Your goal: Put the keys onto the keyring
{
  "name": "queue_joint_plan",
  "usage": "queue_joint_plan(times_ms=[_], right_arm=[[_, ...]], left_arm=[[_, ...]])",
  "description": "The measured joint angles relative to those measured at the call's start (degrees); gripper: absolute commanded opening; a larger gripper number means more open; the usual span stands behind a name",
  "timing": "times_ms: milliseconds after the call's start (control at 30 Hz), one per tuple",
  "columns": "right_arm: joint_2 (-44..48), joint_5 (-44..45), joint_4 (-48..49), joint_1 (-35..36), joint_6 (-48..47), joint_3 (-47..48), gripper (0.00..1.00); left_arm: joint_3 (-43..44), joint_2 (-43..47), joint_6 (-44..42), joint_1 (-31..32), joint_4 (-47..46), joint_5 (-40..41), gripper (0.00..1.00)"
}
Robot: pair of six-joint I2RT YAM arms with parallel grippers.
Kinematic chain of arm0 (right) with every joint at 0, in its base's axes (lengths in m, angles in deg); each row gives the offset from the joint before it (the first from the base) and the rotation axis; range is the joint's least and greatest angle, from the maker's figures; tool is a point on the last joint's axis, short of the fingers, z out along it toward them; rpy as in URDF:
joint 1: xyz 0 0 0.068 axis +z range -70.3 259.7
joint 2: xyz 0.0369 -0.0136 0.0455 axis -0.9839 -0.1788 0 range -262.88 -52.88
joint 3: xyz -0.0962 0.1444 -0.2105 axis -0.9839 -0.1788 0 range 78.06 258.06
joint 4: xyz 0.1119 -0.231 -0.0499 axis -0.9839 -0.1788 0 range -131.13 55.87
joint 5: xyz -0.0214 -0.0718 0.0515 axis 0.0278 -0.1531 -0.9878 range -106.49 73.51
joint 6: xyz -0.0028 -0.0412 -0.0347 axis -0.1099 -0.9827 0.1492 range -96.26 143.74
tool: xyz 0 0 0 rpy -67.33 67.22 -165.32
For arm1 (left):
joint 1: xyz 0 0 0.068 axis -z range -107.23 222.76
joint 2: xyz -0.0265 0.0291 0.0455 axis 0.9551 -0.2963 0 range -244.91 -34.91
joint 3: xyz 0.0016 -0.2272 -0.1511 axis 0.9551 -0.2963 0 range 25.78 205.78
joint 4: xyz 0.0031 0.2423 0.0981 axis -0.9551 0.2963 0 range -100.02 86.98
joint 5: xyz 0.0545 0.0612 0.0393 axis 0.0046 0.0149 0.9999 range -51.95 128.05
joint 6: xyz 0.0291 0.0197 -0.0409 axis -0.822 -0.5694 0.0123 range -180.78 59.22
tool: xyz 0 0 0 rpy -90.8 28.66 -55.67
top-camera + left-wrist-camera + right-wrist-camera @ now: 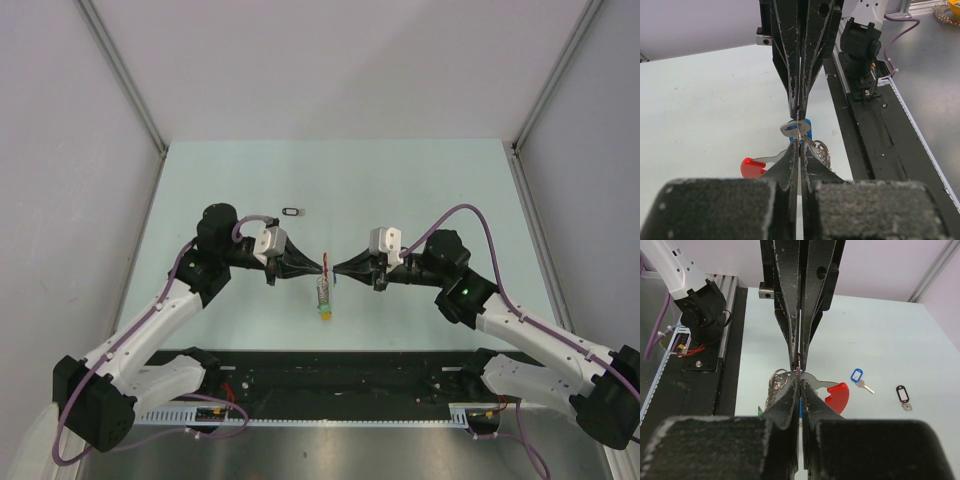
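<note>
A: Keyring [323, 291], where?
B: Middle of the pale green table [430, 185], grey walls [330, 60] around. Only the left gripper [322, 265] pinches it; its long axis runs toward the near edge.

I see a red curved plastic band [837, 396], blue-tagged silver key [858, 376] at its three o'clock, black-tagged silver key [902, 394], pale green tabletop [880, 330].
</note>
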Motion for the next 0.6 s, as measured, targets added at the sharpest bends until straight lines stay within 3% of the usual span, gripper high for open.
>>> queue_joint_plan(times_ms=[600], right_arm=[[-0.1,-1.4,1.4,0.0,0.2,0.0,0.0]], left_arm=[[0.0,0.0,0.4,0.0,0.0,-0.2,0.0]])
